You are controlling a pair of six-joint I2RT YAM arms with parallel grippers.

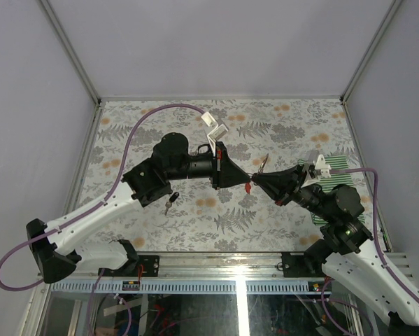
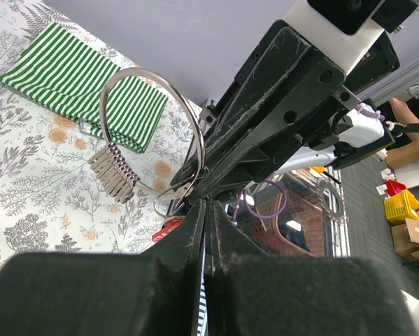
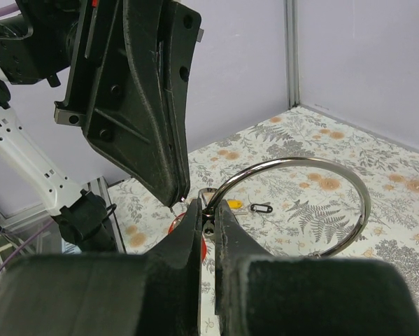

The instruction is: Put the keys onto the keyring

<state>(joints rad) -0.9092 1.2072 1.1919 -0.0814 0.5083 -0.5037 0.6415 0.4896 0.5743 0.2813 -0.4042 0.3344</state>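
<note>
Two closed grippers meet tip to tip above the floral table, with the ring and a red tag between them.

Top view: the left gripper (image 1: 243, 178) and right gripper (image 1: 255, 179) almost touch over the table (image 1: 279, 217). The red-tagged key (image 1: 247, 187) hangs just under them. A black-tagged key (image 1: 171, 203) lies beneath the left arm and a striped cloth (image 1: 335, 166) beneath the right. Left wrist: its jaws are pressed together with the red tag beside their tips; whether they pinch it is hidden. The right gripper's black body blocks the view ahead, and the keyring (image 2: 115, 171) juts from its tip. Right wrist: its jaws clamp the keyring's wire, and the left gripper looms close above. A yellow tag (image 3: 231, 204) lies on the table behind.
</note>
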